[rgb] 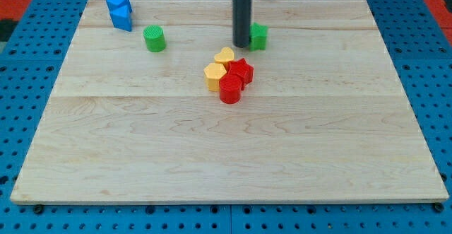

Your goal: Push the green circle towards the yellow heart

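On board (pixel 141 156): 2 green, 2 yellow, perhaps 2 blue.

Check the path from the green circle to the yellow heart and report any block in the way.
Nothing visible blocks it. The green circle sits toward the view's upper left, and bare board runs from it to the yellow heart. The other yellow block and the red blocks lie beyond the heart. My tip stands by the other green block, off that line.

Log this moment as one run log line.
tip: beside second green block | green circle: untouched, view's left of yellow heart | push: not started
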